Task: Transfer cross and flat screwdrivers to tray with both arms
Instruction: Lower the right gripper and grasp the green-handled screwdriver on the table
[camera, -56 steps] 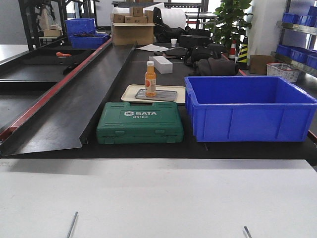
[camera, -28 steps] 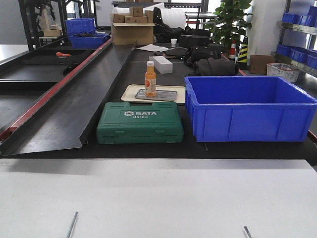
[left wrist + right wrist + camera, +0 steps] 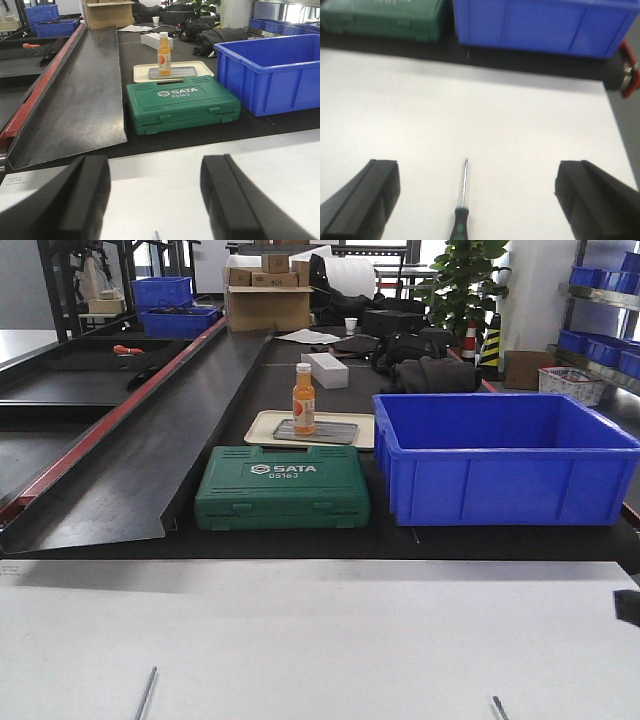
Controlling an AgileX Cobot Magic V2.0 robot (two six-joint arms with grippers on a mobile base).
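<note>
My right gripper [image 3: 476, 175] is wide apart. One screwdriver [image 3: 462, 200] lies on the white table [image 3: 520, 125], right between my two fingers [image 3: 370, 195]. My left gripper [image 3: 155, 195] is wide apart too. The other screwdriver [image 3: 147, 697] lies near it, and only its thin metal part shows. I cannot tell which one is cross and which is flat.

The grey tray [image 3: 170, 73] is well away, behind the green case [image 3: 182, 102]. It sits on a cream tray [image 3: 202, 70], and an orange bottle [image 3: 163, 47] stands on it.

I think I should go straight down over the handle. I should squeeze only when my fingers are low on both sides, so the screwdriver does not roll away.
</note>
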